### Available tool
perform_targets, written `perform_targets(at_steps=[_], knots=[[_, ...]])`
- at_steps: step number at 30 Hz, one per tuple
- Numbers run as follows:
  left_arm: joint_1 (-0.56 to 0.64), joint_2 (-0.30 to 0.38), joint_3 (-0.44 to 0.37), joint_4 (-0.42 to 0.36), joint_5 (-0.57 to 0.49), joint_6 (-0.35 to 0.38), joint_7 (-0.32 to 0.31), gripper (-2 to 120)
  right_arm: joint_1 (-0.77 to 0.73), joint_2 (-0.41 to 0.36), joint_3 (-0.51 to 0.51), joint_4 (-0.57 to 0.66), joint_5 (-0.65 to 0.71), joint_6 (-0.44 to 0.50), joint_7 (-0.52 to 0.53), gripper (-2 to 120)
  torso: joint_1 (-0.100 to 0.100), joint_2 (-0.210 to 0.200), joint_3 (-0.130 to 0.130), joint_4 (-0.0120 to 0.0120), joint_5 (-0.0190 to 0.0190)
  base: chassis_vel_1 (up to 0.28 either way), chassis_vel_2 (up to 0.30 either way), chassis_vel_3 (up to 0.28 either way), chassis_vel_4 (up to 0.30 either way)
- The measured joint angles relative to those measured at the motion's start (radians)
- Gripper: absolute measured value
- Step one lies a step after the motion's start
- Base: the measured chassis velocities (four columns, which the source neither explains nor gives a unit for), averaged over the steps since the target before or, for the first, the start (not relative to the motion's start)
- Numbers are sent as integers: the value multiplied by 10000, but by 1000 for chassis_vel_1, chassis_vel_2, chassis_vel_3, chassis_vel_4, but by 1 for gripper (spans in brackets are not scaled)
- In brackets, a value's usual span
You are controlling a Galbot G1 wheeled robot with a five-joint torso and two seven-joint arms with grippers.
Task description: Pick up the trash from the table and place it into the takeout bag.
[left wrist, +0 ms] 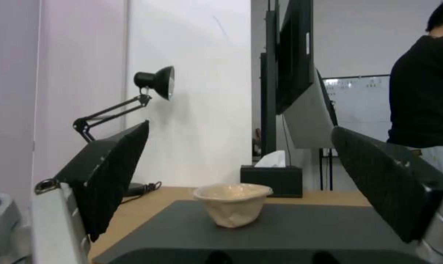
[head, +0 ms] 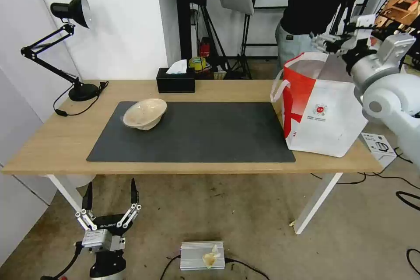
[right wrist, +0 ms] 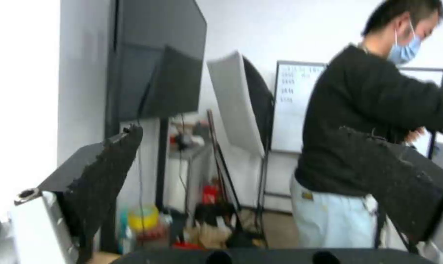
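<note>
Head view: you are seeing the beige bowl [head: 145, 113] sitting on the mat's [head: 197, 133] far-left corner.
Left gripper [head: 110, 201]: hanging low, near the table [head: 61, 140] edge — jaws spread.
Right gripper [right wrist: 246, 190]: hovering over the takeout bag [head: 321, 105] — jaws released.

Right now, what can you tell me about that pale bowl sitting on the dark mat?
The beige paper bowl is shallow, round and thin-walled, with a crumpled, creased look like pressed paper or pulp. It sits upright on its base in the head view, its opening turned up, resting on the left far corner of the dark grey mat on the table. The left wrist view shows its uneven rim and dented wall. Nothing else touches it; the black tissue box stands behind it, apart. It looks empty.
</note>
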Motion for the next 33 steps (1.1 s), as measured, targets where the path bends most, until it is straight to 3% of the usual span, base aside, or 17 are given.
perform_targets(at_steps=[8,18,23,29,33], knots=[[7,-35,-74,-59,-18,-2,-10,100,-645,-59,362,1270,275,535,594,100,0,0,0,0,-1,0,0,0,0],[106,-246,-229,-198,-12,-20,-20,100,-3488,474,1565,3364,-76,1719,624,100,0,0,-1,0,0,0,0,0,0],[159,-302,-329,-262,-13,-50,-23,100,-5775,1132,2259,4438,-1298,2265,665,100,0,0,-1,1,1,0,0,0,0],[181,-325,-346,-343,-35,-56,-33,100,-7519,1712,2963,5030,-2664,2282,850,100,0,1,-1,0,0,0,0,0,0],[141,-295,-348,-414,-187,-57,-71,100,-9503,2392,3383,5299,-4144,2282,860,100,-1,1,-2,0,1,0,0,0,0]])
